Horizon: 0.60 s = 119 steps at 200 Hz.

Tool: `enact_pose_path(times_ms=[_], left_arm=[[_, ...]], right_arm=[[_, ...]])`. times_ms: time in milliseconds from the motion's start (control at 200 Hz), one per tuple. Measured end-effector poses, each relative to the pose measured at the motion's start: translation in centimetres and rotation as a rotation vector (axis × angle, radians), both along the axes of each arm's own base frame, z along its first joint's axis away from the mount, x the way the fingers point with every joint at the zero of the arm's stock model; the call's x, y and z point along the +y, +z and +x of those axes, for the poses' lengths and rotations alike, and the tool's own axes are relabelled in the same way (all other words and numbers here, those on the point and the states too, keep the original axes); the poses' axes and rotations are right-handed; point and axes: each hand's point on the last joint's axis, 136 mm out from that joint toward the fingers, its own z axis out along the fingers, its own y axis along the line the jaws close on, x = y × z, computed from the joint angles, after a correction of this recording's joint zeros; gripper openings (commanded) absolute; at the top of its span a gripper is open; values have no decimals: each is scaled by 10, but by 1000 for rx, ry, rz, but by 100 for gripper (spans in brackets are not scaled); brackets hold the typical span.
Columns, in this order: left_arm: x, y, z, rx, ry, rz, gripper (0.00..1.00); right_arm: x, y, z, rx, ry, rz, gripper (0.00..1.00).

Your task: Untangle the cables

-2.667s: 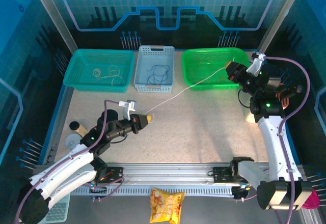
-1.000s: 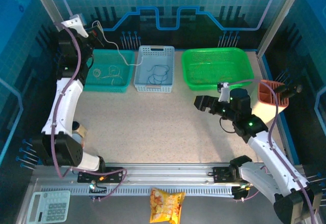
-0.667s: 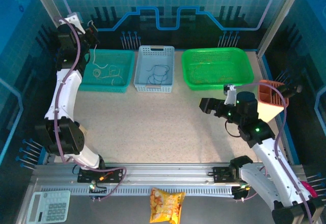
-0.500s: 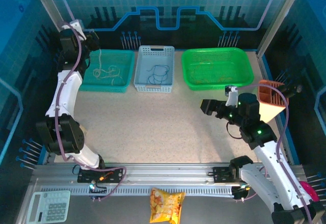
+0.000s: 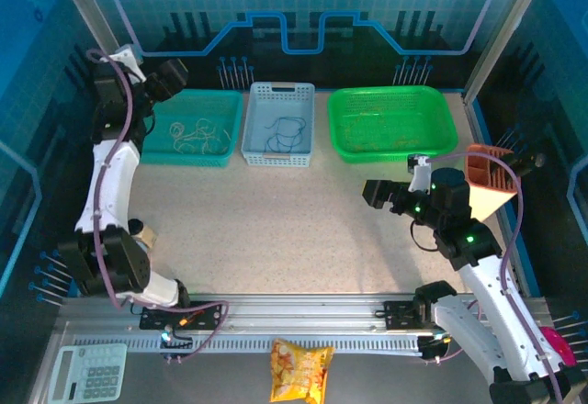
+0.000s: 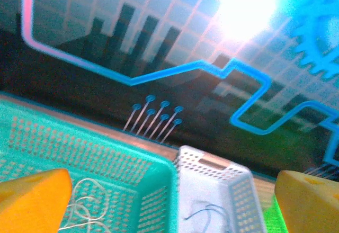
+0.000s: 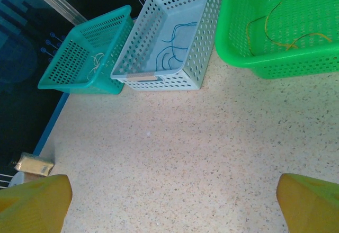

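Observation:
The cables lie apart in three baskets. Cream-white cable is coiled in the teal basket. A dark blue cable lies in the white basket. A tan-yellow one rests in the green basket. My left gripper hangs open high over the teal basket's back edge, nothing between its orange fingers. My right gripper stands open over bare table, in front of the green basket.
An orange cone-shaped holder stands at the right edge, beside my right arm. Small round items sit at the table's left edge. A calculator and a snack bag lie below the front rail.
My left gripper opened and let go of the cream-white cable, which dropped from hanging into the teal basket. The left wrist turned rightward. My right arm drew back slightly to the right.

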Motion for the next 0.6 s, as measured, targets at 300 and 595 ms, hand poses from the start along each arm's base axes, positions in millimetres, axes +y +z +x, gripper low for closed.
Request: enact_pose_path(times_ms=[300, 595], left_arm=[[-97, 9, -96, -154, -171, 25, 99], [-72, -116, -148, -56, 1, 187, 99]], right_arm=[[-19, -5, 17, -40, -107, -107, 100], [-35, -63, 46, -95, -187, -328, 100]])
